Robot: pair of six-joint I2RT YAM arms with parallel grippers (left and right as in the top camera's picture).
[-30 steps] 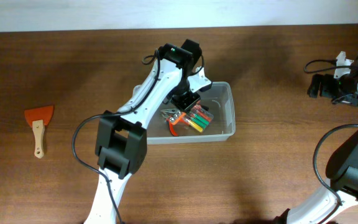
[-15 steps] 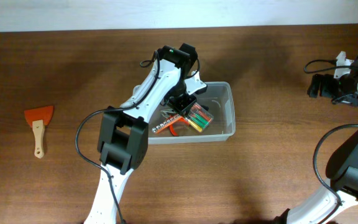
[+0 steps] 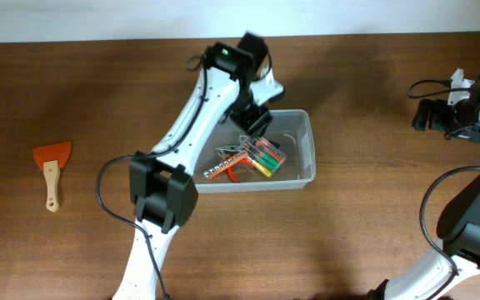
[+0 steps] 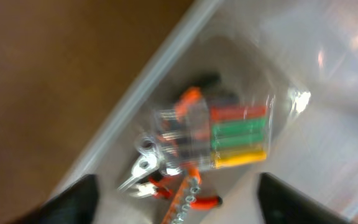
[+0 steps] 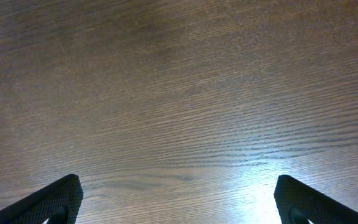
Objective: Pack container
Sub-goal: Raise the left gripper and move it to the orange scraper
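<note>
- The container (image 3: 312,152) sits mid-counter (image 3: 98,92) with its long axis left–right, directly beneath the left end effector (image 3: 255,122), which is spread wide and empty.
- The right end effector (image 3: 430,117), also wide, is well apart, so the left arm is nearer.
- Only the overhead view shows the orange scraper (image 3: 52,171) far left, while the left wrist view details the clear case (image 4: 229,134) inside.

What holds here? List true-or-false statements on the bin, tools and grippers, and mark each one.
1. The case lies inside the bin. True.
2. The scraper is in the bin. False: it lies on the table, far to the bin's left.
3. The left gripper is open over the bin, holding nothing. True.
4. The right gripper is shut on a tool. False: it is open over bare table, holding nothing.
</note>
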